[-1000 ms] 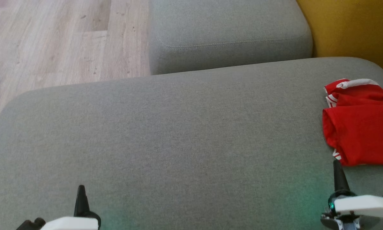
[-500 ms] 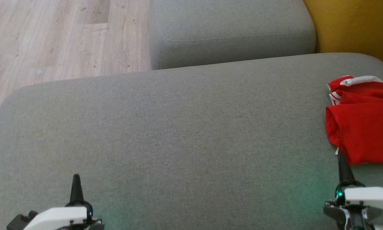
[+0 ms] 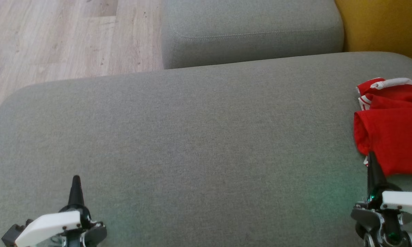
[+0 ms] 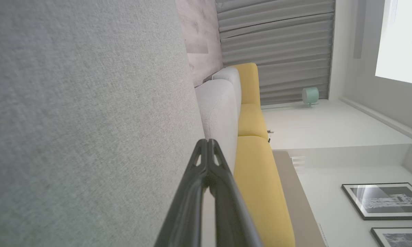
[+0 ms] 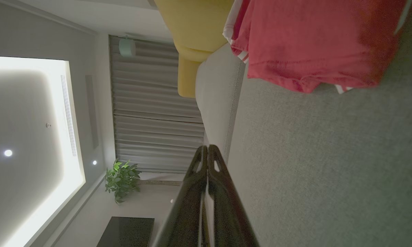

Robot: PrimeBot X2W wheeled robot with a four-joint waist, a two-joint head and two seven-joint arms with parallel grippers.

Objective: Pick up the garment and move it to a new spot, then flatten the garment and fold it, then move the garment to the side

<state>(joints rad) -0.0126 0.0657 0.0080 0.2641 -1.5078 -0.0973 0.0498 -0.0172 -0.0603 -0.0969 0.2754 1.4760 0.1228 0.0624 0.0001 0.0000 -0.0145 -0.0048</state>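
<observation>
My left gripper (image 3: 76,181) and my right gripper (image 3: 371,156) are both clenched with nothing in them. The red garment with white stripes (image 3: 395,137) lies as a compact, doubled bundle at the right end of the grey seat cushion (image 3: 206,137), just ahead of my right fingertips. It may be waiting to be picked up, or may be already folded and put aside, so I cannot name the step. I see no obstacle between my right gripper and the cloth, and a second grey cushion (image 3: 250,31), a yellow sofa (image 3: 384,24) and the wooden floor (image 3: 55,41) lie beyond.

The garment (image 3: 398,137) is running off the head view's right edge, and the right tool (image 3: 372,157) is covering its near corner.
</observation>
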